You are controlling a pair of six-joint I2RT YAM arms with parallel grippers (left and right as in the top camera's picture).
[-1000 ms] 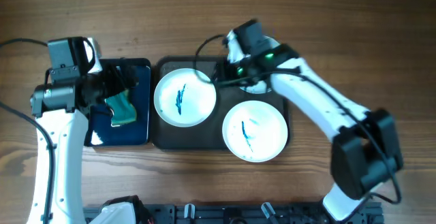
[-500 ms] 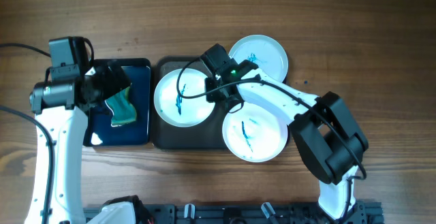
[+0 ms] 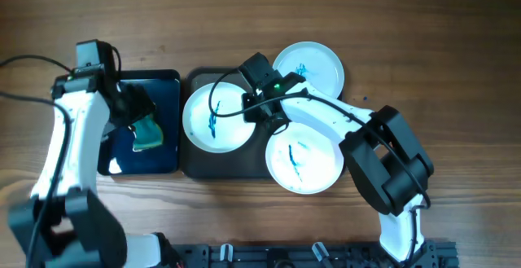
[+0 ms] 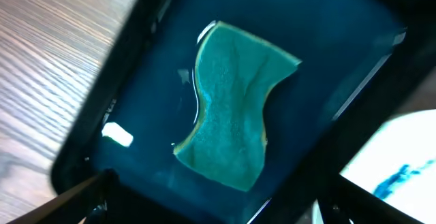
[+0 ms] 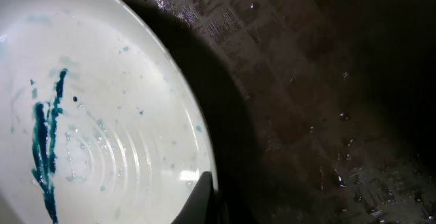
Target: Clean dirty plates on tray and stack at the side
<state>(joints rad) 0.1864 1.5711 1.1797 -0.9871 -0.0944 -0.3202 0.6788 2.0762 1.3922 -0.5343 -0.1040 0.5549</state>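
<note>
Three plates carry teal streaks: a white plate (image 3: pixel 218 118) on the left of the dark grey tray (image 3: pixel 198 160), a white plate (image 3: pixel 304 157) at its front right, and a pale blue plate (image 3: pixel 309 66) at the back right corner. My right gripper (image 3: pixel 262 113) is shut on the right rim of the left white plate (image 5: pixel 102 129); one dark finger (image 5: pixel 202 198) lies over that rim above the wet tray (image 5: pixel 327 81). My left gripper (image 3: pixel 134 109) hangs open over a teal sponge (image 3: pixel 149 131), which lies flat (image 4: pixel 235 115) between the spread fingertips (image 4: pixel 88 193).
The sponge lies in a smaller black tray (image 3: pixel 165 89) with a wet blue inside (image 4: pixel 327 60), left of the grey tray. Bare wooden table (image 3: pixel 423 56) surrounds both trays. The right arm (image 3: pixel 350 121) arches over the front right plate.
My right arm swung from the tray's back to the left plate's right rim, uncovering the pale blue plate, then its jaws closed on that rim. My left arm shifted over the sponge.
</note>
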